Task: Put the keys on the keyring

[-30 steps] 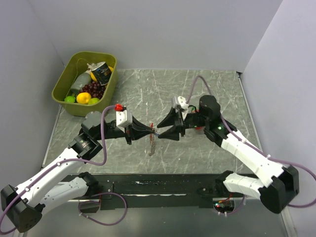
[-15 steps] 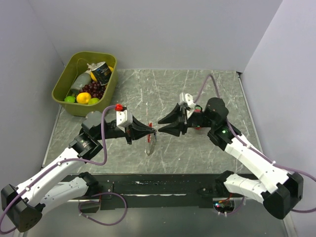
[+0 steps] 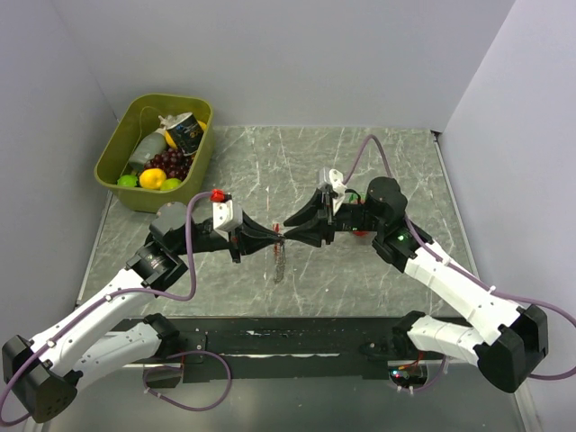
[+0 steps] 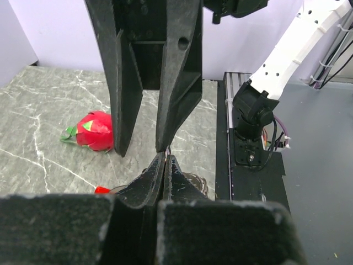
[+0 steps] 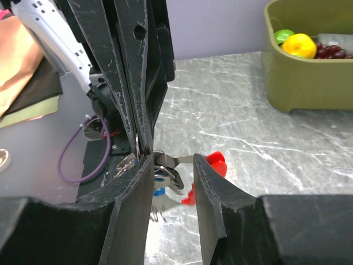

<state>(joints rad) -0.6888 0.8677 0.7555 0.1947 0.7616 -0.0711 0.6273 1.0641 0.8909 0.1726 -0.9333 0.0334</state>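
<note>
Left gripper (image 3: 273, 237) is clamped fully shut on the keyring (image 5: 212, 163), pinching one of its steel rings at the fingertips. The bunch hangs clear of the table (image 3: 378, 171), mid-frame in the top view, with the chain (image 3: 279, 265) dangling straight down.

Right gripper (image 5: 171, 185) faces it tip to tip. Its jaws are part-way apart and straddle the ring bunch. The pad on the left of the right wrist frame looks to be touching metal and the other is clear, so I see no grip.

Blue-headed key (image 5: 159, 192) sits low in the bunch, lower centre of the right wrist view, just beside the red clip. Can't tell whether it's threaded on or only tangled.

Handling, my read:
- **Weight and stiffness:** light. The metal parts are rigid but loosely linked, so the bunch swings and twists on any nudge.
- **Slip:** smooth steel, so a thin ring will pivot between flat pads.
- **Key:** tiny. Take it by the blue head, flat faces on the pads, hole left free.
- **Keyring:** hold it by the red clip body. The chain gives no control.

Red toy fruit (image 4: 94, 131) lies on the table at left-middle of the left wrist view. Green bin (image 3: 117, 166) is upper left in the top view. Both are well apart from the work.
</note>
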